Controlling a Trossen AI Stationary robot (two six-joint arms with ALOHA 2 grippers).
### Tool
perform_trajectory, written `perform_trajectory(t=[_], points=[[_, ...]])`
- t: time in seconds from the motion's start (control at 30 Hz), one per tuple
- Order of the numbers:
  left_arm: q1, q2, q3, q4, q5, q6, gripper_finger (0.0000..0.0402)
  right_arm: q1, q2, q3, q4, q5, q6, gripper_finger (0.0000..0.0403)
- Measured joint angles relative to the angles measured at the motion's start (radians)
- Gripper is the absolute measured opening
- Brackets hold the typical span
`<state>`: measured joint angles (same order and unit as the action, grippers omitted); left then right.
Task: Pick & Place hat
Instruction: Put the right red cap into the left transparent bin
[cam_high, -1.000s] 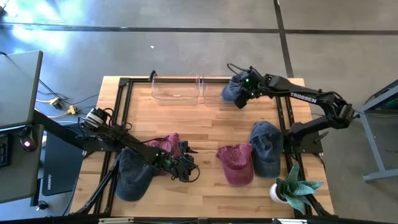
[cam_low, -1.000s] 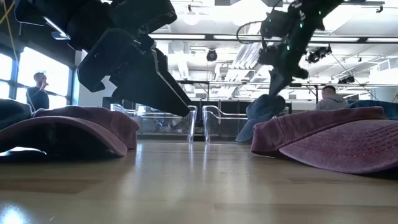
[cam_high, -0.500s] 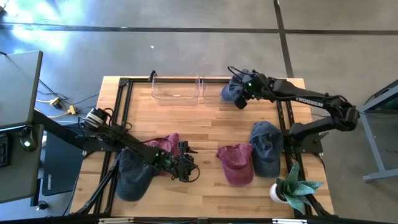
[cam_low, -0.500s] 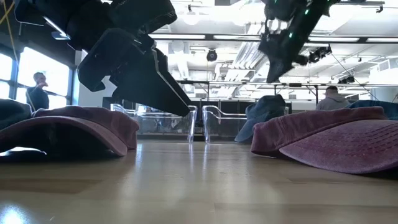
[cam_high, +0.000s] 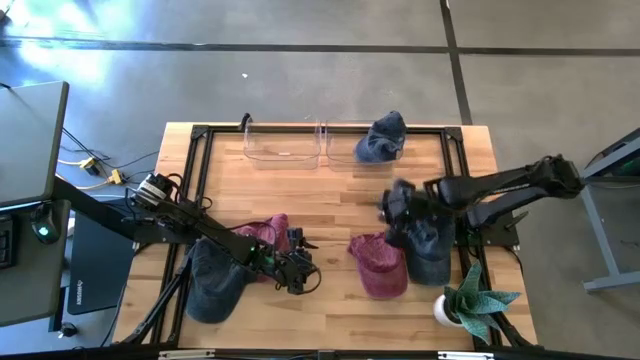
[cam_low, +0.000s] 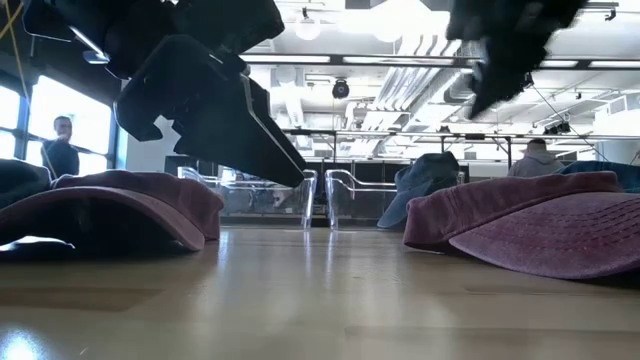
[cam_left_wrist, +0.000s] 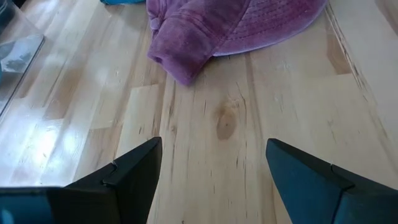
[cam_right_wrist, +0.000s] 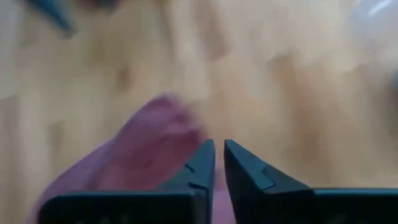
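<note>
You are seeing a blue hat lying in the right clear bin at 12 o'clock. The left bin is sitting bare. The right gripper is hovering with fingers nearly together, the left gripper with fingers spread.

On the worktop, two bins stand side by side at the far edge: the left bin and the right bin, with a hat resting on the right bin's right end. Near the right edge lie two hats touching, one left of the other. The right pincer hangs just behind them. At near left two more hats overlap, one right of and farther than the other. The left pincer sits between the hat pairs. A plant stands in the near right corner.
</note>
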<state>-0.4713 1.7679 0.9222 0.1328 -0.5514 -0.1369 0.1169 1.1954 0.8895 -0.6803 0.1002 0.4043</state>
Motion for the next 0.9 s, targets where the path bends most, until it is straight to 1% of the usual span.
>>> perform_trajectory(t=[0.1,0.17,0.33,0.4,0.47,0.53,0.6,0.7,0.8,0.9], points=[[0.000,0.000,0.000,0.004,0.000,-0.002,0.0282,0.011,0.001,-0.064,0.013,-0.091,0.123,0.0079],[0.001,0.000,0.000,0.012,0.000,-0.002,0.0282,-0.004,0.008,-0.105,0.014,-0.107,0.171,0.0118],[0.001,0.000,0.000,0.046,0.001,0.014,0.0282,-0.082,0.071,-0.168,0.019,-0.087,0.191,0.0218],[0.001,0.000,0.000,0.050,0.002,0.027,0.0282,-0.115,0.117,-0.171,0.024,-0.114,0.191,0.0243],[0.002,0.000,0.000,0.053,0.002,0.029,0.0282,-0.139,0.169,-0.171,0.044,-0.170,0.176,0.0255],[0.012,0.000,0.000,0.051,0.016,0.029,0.0282,-0.152,0.224,-0.171,0.076,-0.243,0.160,0.0258],[0.024,0.000,0.000,0.051,0.053,0.028,0.0282,-0.158,0.275,-0.171,0.097,-0.321,0.155,0.0253],[0.038,0.000,0.000,0.051,0.106,0.015,0.0282,-0.163,0.328,-0.171,0.135,-0.410,0.147,0.0236],[0.046,0.000,0.000,0.048,0.118,-0.004,0.0282,-0.164,0.351,-0.171,0.154,-0.451,0.140,0.0201],[0.045,0.000,0.000,0.043,0.086,-0.007,0.0282,-0.164,0.353,-0.171,0.181,-0.457,0.129,0.0143]])
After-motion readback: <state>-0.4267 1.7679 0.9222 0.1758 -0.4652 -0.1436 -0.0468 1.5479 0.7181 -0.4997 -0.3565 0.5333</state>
